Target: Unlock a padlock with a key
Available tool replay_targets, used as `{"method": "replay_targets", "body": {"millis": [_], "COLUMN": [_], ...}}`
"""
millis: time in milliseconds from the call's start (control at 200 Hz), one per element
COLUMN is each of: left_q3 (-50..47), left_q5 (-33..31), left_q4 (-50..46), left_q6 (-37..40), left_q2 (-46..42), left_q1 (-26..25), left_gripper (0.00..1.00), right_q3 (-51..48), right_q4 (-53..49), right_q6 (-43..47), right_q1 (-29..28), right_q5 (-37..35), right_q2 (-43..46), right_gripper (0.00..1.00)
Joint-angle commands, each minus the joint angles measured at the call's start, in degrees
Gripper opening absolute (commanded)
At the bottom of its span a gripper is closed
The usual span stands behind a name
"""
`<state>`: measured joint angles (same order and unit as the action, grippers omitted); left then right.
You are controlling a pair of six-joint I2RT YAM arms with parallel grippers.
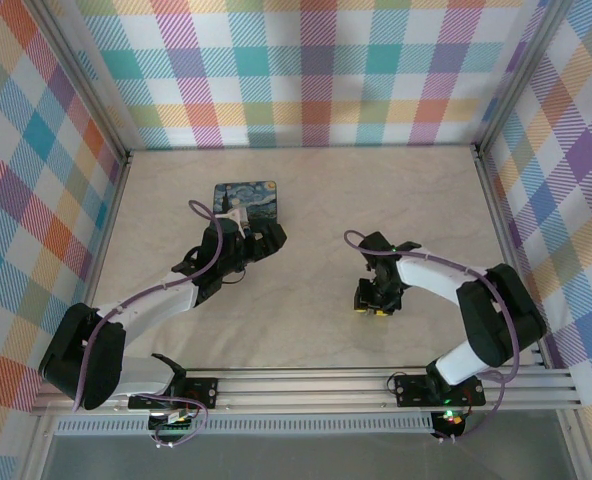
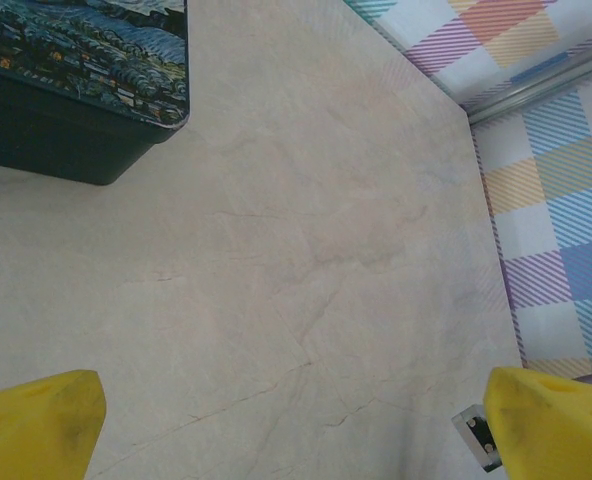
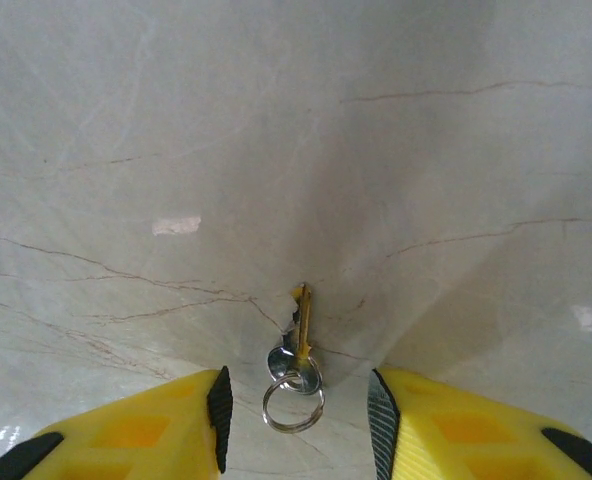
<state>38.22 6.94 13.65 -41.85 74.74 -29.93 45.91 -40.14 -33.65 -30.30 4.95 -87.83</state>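
The right gripper hangs released, the key lying on the table between its parted jaws, touching neither.

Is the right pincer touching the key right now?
Apart. The right wrist view shows the key lying on the table between the fingers of the open right pincer, with bare surface visible on either side.

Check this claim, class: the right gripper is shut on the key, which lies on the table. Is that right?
No. The right wrist view shows the right gripper open, straddling the key without touching it. The key does lie on the table.
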Motion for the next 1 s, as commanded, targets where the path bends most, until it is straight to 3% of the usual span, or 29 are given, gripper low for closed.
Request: {"method": "replay_targets", "body": {"millis": [0,320,995], "left_q3": [0.35,0.43,0.88], "left_q5": [-0.81,-0.95,-1.0], "left_q4": [-0.38,-0.91,-1.78], "left_q6": [0.1,0.31,0.52], "left_q2": [-1.47,-1.61,-1.58], "left_q1": [-0.65,-0.65,-0.65], "left_gripper": [0.97,0.97,0.98], "right_q3": [2.06,4.01,4.71], "right_q4": [-2.74,-4.17,-4.42], "right_q6": [0.49,0.6,0.55], "right_q1": [-1.37,-3.53,-4.84], "right_q5": [-1.9,-4.33,-5.69], "right_q2": [-1.41,-4.42,-4.21], "right_gripper": [0.41,0.37,0.13]}}
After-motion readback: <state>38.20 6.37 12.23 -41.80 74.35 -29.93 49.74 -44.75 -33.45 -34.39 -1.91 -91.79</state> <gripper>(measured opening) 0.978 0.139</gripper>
